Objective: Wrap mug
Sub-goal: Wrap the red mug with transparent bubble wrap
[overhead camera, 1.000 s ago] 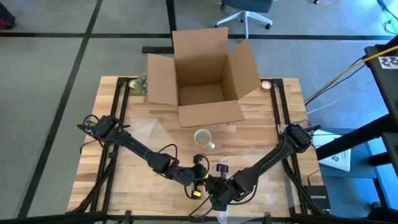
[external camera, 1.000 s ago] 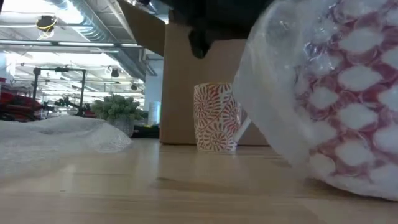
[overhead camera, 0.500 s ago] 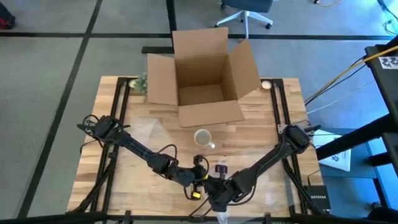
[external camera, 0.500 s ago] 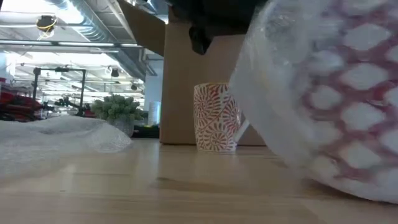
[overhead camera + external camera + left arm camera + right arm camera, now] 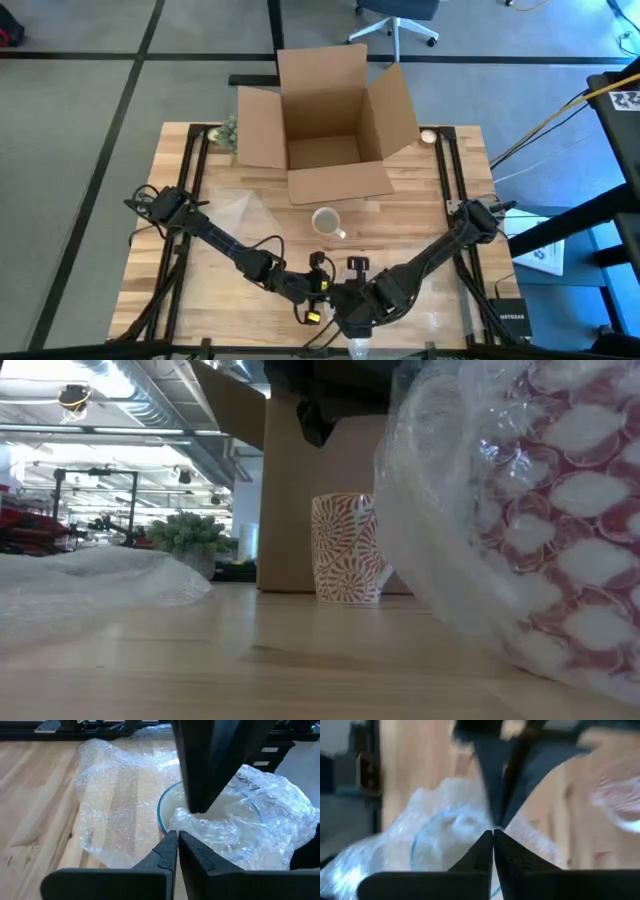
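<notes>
- Two red-and-white patterned ceramic mugs on the wooden table [image 5: 200, 270]: one bare mug [image 5: 326, 221] stands upright mid-table, just in front of the open brown cardboard box [image 5: 325, 120]; the other, the mug being wrapped [image 5: 560, 550], sits in clear bubble wrap [image 5: 260, 820] at the table's near edge, middle.
- Left gripper [image 5: 176, 840] at the near edge, jaws pressed together on a fold of the wrap over the mug's rim.
- Right gripper [image 5: 493, 836] meets it from the other side, jaws likewise closed, apparently pinching the same bunched film.
- A spare sheet of bubble wrap [image 5: 235, 212] lies toward the left edge.
- Handling judgement: mug rigid, fairly heavy, breakable; wrap soft, springy, slippery, likely to unfold if released.
- Best hold: pinch loose film edges, not the mug wall; keep the bundle resting on the table.
</notes>
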Robot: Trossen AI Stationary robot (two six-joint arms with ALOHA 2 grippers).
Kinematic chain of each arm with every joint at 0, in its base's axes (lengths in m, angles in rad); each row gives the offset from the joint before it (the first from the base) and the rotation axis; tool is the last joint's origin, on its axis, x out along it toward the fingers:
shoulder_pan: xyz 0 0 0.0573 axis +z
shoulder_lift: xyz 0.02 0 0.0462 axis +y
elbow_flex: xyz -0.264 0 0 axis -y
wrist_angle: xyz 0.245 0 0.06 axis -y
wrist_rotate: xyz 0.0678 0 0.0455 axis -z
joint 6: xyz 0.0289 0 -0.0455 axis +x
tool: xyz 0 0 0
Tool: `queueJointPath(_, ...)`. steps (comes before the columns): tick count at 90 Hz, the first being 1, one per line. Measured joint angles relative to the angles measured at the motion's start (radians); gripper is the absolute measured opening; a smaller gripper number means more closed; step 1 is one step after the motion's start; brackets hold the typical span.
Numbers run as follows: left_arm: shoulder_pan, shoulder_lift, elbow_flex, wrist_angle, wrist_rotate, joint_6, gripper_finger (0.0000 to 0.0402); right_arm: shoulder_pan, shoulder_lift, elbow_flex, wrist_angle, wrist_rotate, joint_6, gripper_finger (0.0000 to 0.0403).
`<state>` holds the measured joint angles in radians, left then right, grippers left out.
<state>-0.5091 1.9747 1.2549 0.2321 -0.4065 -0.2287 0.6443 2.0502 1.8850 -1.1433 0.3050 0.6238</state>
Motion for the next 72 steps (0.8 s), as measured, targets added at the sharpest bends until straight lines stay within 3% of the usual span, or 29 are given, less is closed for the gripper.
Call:
queueJointPath(21, 0.0, 0.0, -0.003, 0.0, -0.007, -0.002, 0.0001, 0.013, 0.01, -0.153, 0.198, -0.061, 0.062, 0.0)
queueJointPath(46, 0.0, -0.002, -0.002, 0.002, -0.016, 0.0, 0.0001, 0.002, 0.0, -0.363, 0.383, -0.047, 0.133, 0.0)
queueJointPath(72, 0.0, -0.002, -0.002, 0.008, -0.015, 0.003, 0.0001, -0.017, -0.011, -0.264, 0.272, -0.086, 0.097, 0.0)
